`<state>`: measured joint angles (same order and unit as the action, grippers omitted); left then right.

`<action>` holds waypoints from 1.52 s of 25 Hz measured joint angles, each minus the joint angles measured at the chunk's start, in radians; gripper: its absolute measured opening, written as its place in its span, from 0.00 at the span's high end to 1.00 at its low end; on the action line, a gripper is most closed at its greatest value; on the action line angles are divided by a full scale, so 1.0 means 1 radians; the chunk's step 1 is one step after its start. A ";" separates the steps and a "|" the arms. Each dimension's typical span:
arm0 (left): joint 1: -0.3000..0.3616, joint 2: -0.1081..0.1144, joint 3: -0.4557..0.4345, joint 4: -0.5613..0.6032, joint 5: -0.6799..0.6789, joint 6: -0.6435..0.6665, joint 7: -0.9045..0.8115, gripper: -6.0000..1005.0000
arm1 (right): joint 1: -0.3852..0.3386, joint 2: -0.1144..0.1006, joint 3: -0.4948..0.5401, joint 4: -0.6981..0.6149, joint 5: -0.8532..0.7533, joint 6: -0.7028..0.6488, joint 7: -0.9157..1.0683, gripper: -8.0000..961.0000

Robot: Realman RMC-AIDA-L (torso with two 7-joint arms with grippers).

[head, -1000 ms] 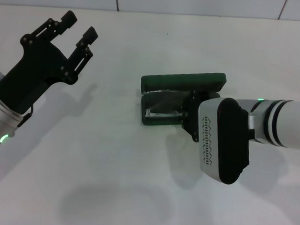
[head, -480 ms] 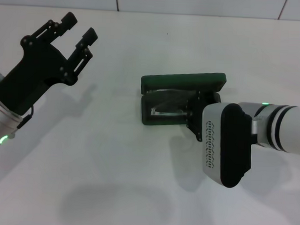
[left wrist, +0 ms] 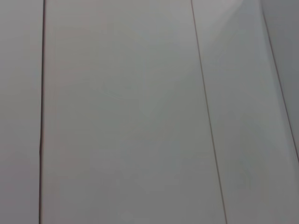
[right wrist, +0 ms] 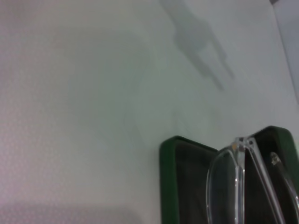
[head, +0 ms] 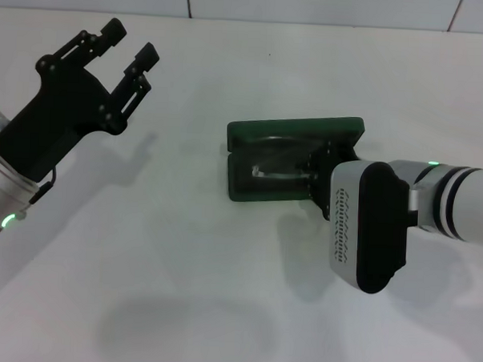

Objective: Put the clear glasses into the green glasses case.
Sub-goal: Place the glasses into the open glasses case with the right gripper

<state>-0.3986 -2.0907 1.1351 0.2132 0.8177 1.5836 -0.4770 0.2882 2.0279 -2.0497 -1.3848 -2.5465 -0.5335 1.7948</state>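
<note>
The green glasses case (head: pixel 296 132) lies open at the table's middle, its lid flat behind the tray; its rim also shows in the right wrist view (right wrist: pixel 169 186). The clear glasses (head: pixel 275 173) sit low in the tray's dark lining, and the right wrist view shows their clear frame (right wrist: pixel 225 184) close over the open case. My right gripper (head: pixel 316 170) reaches in from the right over the tray's right end, shut on the glasses, with its fingers mostly hidden behind the wrist housing. My left gripper (head: pixel 130 41) hangs open and empty, high at the far left.
A white tabletop (head: pixel 182 258) surrounds the case, and a tiled wall edge (head: pixel 313 8) runs along the back. The left wrist view holds only pale panels with dark seams (left wrist: pixel 205 112). The bulky right wrist housing (head: pixel 368 227) sits just right of the case.
My right arm has shifted right and slightly back, and the glasses have slid the same way inside the tray. The left arm has held still.
</note>
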 joint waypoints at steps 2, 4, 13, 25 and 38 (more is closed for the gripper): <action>-0.002 0.000 0.000 0.000 0.000 -0.003 0.000 0.52 | 0.002 0.000 0.007 0.001 0.000 0.001 0.000 0.87; -0.006 0.000 0.000 0.000 0.000 -0.008 0.000 0.52 | 0.004 0.000 0.010 0.005 -0.001 0.002 0.000 0.87; -0.022 0.000 0.001 0.000 0.006 -0.008 0.002 0.52 | 0.007 0.000 0.011 0.022 -0.015 0.005 0.004 0.86; -0.045 0.000 0.002 0.001 0.017 -0.023 0.007 0.52 | 0.022 0.000 0.007 0.047 -0.012 0.019 0.008 0.78; -0.043 -0.001 0.002 0.001 0.017 -0.030 0.008 0.52 | 0.020 0.000 0.010 0.006 0.077 -0.038 0.013 0.50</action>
<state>-0.4418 -2.0916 1.1367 0.2147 0.8346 1.5541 -0.4693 0.3078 2.0279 -2.0400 -1.3793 -2.4695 -0.5713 1.8077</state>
